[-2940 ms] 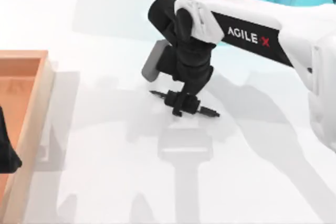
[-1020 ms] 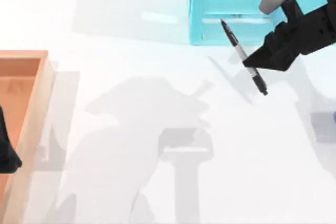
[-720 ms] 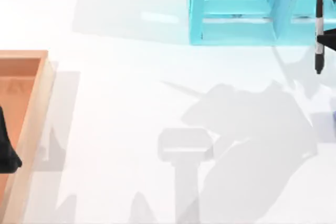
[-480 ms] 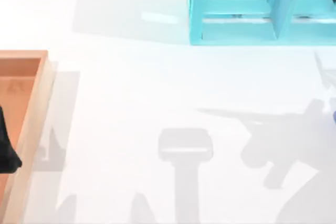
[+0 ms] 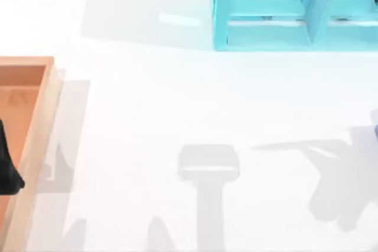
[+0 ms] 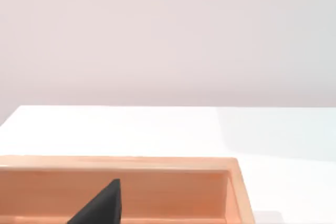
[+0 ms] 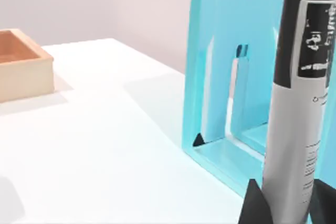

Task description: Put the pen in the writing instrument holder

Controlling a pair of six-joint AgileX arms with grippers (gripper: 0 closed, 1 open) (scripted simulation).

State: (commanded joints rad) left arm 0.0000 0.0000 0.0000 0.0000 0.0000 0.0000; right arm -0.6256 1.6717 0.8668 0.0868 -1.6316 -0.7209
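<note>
My right tool [image 7: 283, 203], clamped on the upright pen [image 7: 296, 98], has carried it from the middle of the table out of the top view; left tool [image 5: 7, 166] parked over the tray [image 5: 41, 116].

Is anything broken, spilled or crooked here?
Nothing stands out. The pen stands upright between the right claw's fingers, beside the blue holder. The wooden tray sits square at the table's left edge, with the left claw parked over it.
</note>
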